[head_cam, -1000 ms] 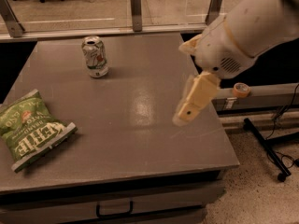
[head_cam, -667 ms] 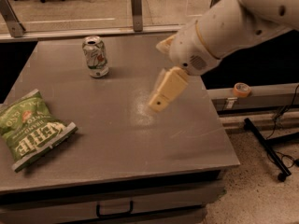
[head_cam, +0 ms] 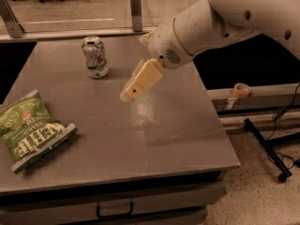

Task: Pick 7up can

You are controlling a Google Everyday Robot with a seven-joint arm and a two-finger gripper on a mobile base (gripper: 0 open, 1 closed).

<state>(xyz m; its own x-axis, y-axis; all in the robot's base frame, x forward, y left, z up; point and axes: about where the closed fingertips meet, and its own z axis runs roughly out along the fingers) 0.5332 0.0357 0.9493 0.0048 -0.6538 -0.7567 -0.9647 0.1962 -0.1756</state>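
Observation:
The 7up can stands upright near the far left of the grey table; it is white and green with a silver top and looks slightly dented. My gripper hangs above the table's middle, to the right of the can and a little nearer to me, on the end of the white arm that comes in from the upper right. It is apart from the can and holds nothing.
A flat green chip bag lies at the table's left edge. A drawer handle is under the front edge. A roll of tape sits on a ledge to the right. A black stand leg lies on the floor.
The arm and gripper have swung left across the table, toward the can. The can and the chip bag have not moved.

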